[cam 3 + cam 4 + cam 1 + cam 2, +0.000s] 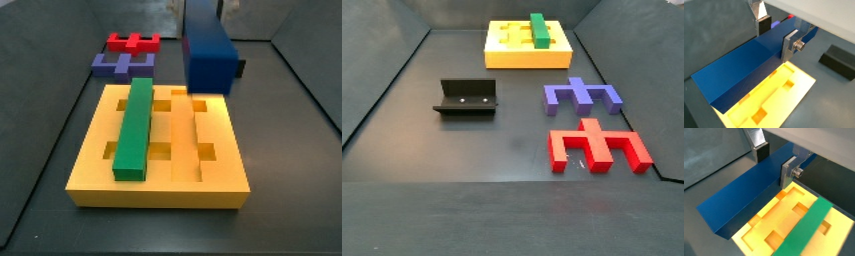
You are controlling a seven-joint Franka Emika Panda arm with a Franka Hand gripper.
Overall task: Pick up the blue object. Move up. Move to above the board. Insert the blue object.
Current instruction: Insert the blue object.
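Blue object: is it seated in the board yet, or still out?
Still out. In a side view the blue object is held level above the board, clear of its grooves; in a wrist view the gripper is shut on it.

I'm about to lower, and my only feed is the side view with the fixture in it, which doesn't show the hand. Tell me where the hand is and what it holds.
Observer: The hand is above the board, shut on the blue bar.
Operator: Say where on the bar it grips.
Observer: Near the middle. In both wrist views, the bar reaches out to both sides of the fingers.
Operator: Report what lies under the bar.
Observer: In a wrist view, open cut-outs of the board show just beside the bar. The green bar lies in the board further off, apart from the blue one.
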